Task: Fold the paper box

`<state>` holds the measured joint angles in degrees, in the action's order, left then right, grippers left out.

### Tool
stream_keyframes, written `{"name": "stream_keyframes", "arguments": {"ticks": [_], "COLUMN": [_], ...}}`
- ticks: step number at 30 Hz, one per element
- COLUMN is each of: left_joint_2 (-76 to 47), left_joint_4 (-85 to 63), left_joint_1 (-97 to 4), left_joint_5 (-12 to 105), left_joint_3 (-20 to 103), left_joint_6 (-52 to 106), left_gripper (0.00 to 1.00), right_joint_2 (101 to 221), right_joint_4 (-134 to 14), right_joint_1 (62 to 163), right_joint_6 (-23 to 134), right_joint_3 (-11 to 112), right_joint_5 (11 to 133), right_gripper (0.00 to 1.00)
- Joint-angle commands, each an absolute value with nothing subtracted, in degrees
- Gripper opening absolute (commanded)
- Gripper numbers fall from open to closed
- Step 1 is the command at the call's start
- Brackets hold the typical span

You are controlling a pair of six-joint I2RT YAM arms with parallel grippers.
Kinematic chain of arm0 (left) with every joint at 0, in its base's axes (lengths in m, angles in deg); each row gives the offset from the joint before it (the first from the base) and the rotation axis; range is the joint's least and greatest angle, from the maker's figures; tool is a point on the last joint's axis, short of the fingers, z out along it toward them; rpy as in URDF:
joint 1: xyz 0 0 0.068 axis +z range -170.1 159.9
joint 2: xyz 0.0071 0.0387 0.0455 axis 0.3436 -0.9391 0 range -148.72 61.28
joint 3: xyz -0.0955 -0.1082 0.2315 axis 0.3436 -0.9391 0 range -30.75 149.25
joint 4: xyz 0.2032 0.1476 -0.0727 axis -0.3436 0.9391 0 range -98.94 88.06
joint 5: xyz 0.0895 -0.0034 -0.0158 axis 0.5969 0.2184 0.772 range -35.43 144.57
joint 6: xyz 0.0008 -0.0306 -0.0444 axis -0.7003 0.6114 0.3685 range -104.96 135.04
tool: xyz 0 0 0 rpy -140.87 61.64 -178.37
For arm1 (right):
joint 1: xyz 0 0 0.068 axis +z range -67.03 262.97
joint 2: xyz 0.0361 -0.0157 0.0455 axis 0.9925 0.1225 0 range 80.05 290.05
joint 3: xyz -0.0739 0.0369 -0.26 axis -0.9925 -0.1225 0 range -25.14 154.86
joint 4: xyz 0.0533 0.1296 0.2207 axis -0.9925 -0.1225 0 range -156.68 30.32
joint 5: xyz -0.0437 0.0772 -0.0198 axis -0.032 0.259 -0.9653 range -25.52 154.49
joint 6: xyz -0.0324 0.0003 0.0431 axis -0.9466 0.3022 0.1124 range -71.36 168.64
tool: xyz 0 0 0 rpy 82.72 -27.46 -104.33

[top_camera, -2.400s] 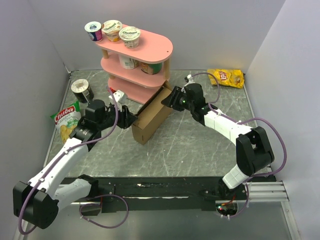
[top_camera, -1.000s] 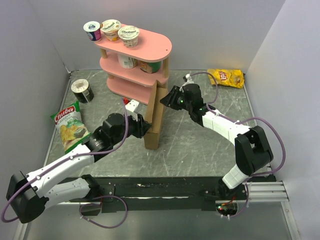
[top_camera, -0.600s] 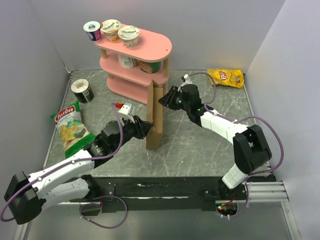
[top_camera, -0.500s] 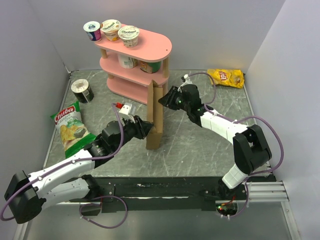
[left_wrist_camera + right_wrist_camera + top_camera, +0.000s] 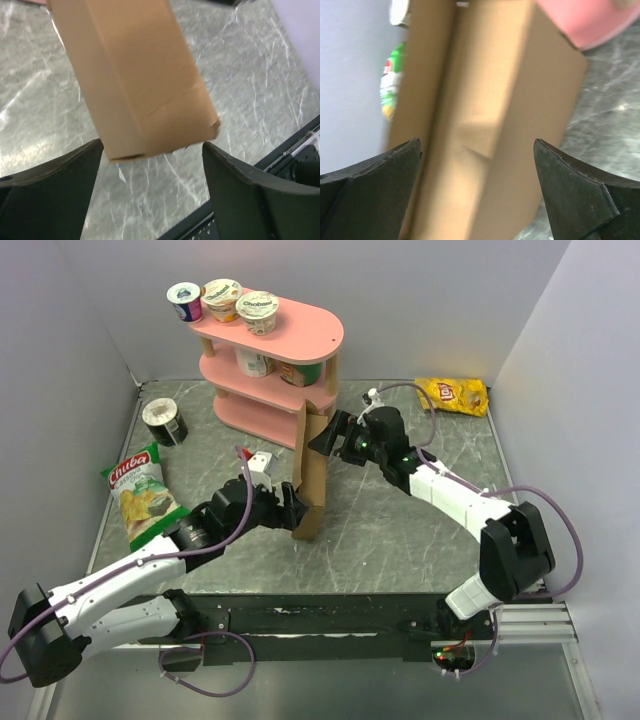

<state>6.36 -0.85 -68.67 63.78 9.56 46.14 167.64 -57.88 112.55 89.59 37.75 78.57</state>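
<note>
Left wrist view: the left gripper (image 5: 152,145) is spread wide and holds nothing. The paper box (image 5: 135,75) stands on end just ahead between its fingers, plain brown, long and still open. The right gripper (image 5: 477,142), equally wide and empty, flanks the box, with the pink shelf (image 5: 585,20) beyond.

"Chuba" on green snack bag (image 5: 140,496)

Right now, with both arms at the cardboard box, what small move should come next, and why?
Probably draw both grippers straight back. The paper box looks still open and stands on a narrow side; the left gripper and right gripper are open, jaws wide either side of it, so a sideways sweep might tip it.
</note>
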Motion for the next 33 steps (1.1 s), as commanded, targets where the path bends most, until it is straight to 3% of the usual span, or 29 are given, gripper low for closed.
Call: {"name": "stream_keyframes", "arguments": {"ticks": [1, 5, 14, 21, 24, 33], "left_joint_2": [8.0, 9.3, 9.4, 8.9, 8.0, 4.9], "left_joint_4": [3.1, 3.5, 5.5, 2.8, 0.6, -3.0], "left_joint_1": [-68.4, -68.3, -64.3, -56.3, -54.8, -52.9], "left_joint_5": [62.2, 62.2, 60.5, 53.4, 52.2, 47.3], "left_joint_3": [14.8, 16.7, 22.6, 20.7, 20.2, 18.0], "left_joint_6": [45.5, 44.8, 41.6, 41.1, 40.7, 40.4], "left_gripper": [0.91, 1.00, 0.99, 0.99, 0.92, 0.93], "right_joint_2": [162.2, 162.2, 166.7, 169.5, 170.6, 177.0], "right_joint_4": [-57.5, -59.4, -65.9, -79.4, -79.3, -80.3], "right_joint_1": [111.7, 111.9, 113.0, 115.4, 115.4, 115.7], "right_joint_6": [91.1, 92.7, 90.0, 83.7, 83.9, 83.4], "right_joint_3": [39.8, 42.5, 48.9, 56.6, 56.9, 60.5], "right_joint_5": [82.1, 83.9, 83.6, 70.6, 71.1, 74.1], "right_gripper": [1.00, 1.00, 1.00, 1.00, 1.00, 1.00]}}
